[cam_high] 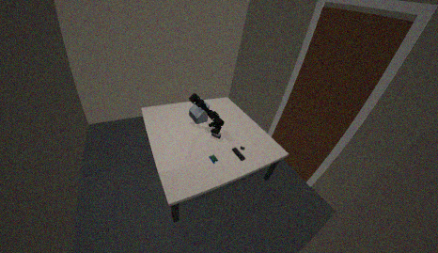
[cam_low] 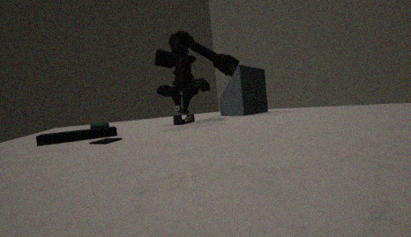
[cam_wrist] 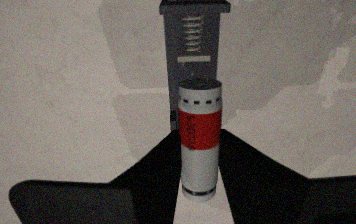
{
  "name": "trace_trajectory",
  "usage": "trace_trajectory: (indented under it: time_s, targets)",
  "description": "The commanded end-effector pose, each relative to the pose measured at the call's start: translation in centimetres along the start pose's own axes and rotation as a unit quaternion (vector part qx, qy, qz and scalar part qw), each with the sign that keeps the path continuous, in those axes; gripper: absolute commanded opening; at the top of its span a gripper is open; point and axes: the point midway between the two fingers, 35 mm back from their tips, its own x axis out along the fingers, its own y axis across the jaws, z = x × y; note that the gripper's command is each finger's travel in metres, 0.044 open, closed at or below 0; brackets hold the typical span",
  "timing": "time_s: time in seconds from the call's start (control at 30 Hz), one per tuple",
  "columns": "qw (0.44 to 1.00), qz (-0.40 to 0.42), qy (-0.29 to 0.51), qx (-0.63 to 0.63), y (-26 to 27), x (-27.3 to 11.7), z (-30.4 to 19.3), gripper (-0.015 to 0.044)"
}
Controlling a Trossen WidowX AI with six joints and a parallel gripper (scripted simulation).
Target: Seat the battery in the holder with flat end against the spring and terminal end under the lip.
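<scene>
The battery (cam_wrist: 200, 165) (cam_low: 178, 108), white with a red band, is held in my gripper (cam_wrist: 198, 137) (cam_low: 182, 110), which is shut on it. Its dark flat end points up the wrist view, towards the spring (cam_wrist: 193, 35). The grey holder (cam_wrist: 173, 45) (cam_low: 177, 120) (cam_high: 216, 135) lies on the table beyond and below the battery, roughly in line with it. A pale plate (cam_wrist: 194, 59) is at the spring's near end, with a gap in the picture before the battery. The holder's near part and lip are hidden by the battery and fingers. Exact height above the holder cannot be told.
A blue-grey block (cam_high: 198, 115) (cam_low: 253, 90) stands near the arm's base. A black bar (cam_high: 239, 153) (cam_low: 75, 137), a small dark piece (cam_high: 242, 148) and a blue-green piece (cam_high: 213, 159) lie nearer the table's front edge.
</scene>
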Motion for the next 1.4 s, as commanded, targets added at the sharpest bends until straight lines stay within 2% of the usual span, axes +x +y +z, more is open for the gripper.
trace_trajectory:
  time_s: [0.0,1.03,1.37]
  targets:
    - [1.0,-0.001,0.012,-0.002,0.1,0.0,-0.1,0.0063]
    - [0.99,-0.014,0.138,-0.007,0.2,1.5,1.4,0.0063]
    - [0.99,-0.016,0.141,-0.009,0.2,1.6,2.0,0.0063]
